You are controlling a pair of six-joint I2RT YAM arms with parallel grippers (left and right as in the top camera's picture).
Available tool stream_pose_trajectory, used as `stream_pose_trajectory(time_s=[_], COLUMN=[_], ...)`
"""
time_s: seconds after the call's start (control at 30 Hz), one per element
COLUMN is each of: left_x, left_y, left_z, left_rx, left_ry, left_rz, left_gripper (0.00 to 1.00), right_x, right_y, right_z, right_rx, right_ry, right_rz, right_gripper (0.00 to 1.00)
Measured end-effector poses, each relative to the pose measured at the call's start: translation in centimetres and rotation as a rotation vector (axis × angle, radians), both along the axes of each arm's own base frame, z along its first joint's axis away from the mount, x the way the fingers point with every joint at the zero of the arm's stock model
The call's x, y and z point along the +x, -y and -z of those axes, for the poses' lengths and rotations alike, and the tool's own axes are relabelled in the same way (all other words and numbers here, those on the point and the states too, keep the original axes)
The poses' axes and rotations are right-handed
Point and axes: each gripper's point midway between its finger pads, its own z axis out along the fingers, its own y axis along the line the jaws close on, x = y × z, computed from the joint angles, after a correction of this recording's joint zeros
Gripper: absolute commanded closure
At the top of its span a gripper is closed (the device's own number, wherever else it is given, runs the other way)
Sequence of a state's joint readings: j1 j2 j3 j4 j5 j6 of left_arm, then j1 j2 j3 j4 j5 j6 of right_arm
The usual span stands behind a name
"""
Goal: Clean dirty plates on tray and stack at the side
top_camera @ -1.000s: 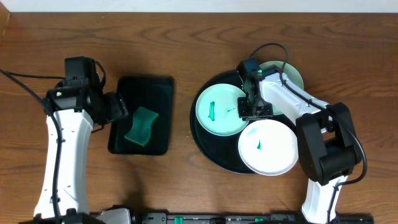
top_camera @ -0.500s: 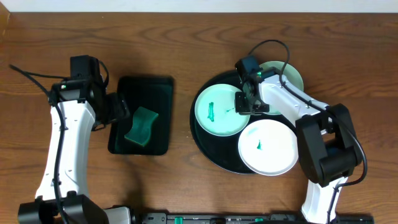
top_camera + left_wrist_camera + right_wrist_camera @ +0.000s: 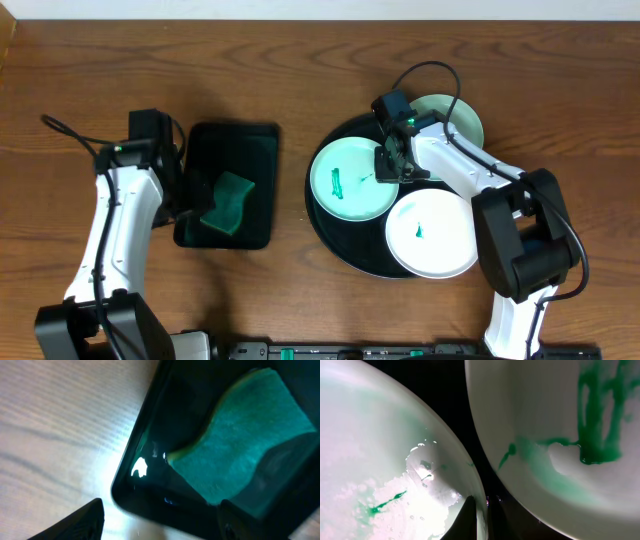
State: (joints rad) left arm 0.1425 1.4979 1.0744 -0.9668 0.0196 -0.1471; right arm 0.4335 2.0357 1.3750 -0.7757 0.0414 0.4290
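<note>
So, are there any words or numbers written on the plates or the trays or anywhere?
No text can be read anywhere in these pictures.
The mint plate and the white plate carry only green smears, not letters.
The round black tray, the rectangular tray and the sponge show no label or number.

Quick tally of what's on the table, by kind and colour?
Mint plates: 2
White plate: 1
Round tray: 1
Rectangular tray: 1
Sponge: 1
Total: 6
</note>
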Motion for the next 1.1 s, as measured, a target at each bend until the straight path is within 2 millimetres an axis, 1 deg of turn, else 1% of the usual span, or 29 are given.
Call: stream_pose_trajectory(time_s=[0.13, 0.33, 0.4, 0.53, 0.7, 0.8, 0.87, 0.93, 1.0, 1.07, 1.1], left_x=[0.0, 1.5, 1.6, 1.6, 1.5, 2.1, 2.2, 2.3, 2.3, 2.5, 2.6], left_y=[0.5, 1.4, 1.7, 2.1, 4.1, 5.0, 5.2, 5.1, 5.1, 5.0, 5.0], left_z=[1.7, 2.5, 3.0, 4.9, 7.0, 7.4, 8.2, 8.7, 8.7, 8.5, 8.4], left_rx=[-0.023, -0.067, -0.083, -0.105, -0.122, -0.098, -0.1, -0.101, -0.099, -0.097, -0.095], left_ry=[0.006, 0.046, 0.036, -0.017, -0.078, -0.085, -0.098, -0.109, -0.108, -0.109, -0.111], left_rz=[0.066, 0.179, 0.202, 0.249, 0.364, 0.429, 0.439, 0.437, 0.439, 0.442, 0.439], left_gripper=[0.27, 0.27, 0.27, 0.27, 0.27, 0.27, 0.27, 0.3, 0.39, 0.45, 0.47], right_x=[0.2, 0.4, 0.4, 0.5, 0.6, 0.6, 0.6, 0.6, 0.6, 0.7, 0.7], right_y=[-0.2, -0.4, -0.4, -0.5, -0.7, -0.8, -0.8, -0.9, -0.9, -1.0, -1.1], right_z=[0.0, 0.0, 0.0, 0.0, 0.0, 0.0, 0.0, 0.0, 0.0, 0.0, 0.0], right_rx=[0.01, 0.015, 0.016, 0.018, 0.021, 0.026, 0.029, 0.03, 0.031, 0.03, 0.031], right_ry=[0.009, 0.015, 0.017, 0.019, 0.025, 0.026, 0.026, 0.026, 0.027, 0.031, 0.034], right_rz=[-0.001, -0.003, -0.004, -0.004, -0.007, -0.008, -0.008, -0.009, -0.009, -0.012, -0.013], right_gripper=[0.98, 0.98, 0.98, 0.97, 0.97, 0.97, 0.97, 0.96, 0.96, 0.96, 0.96])
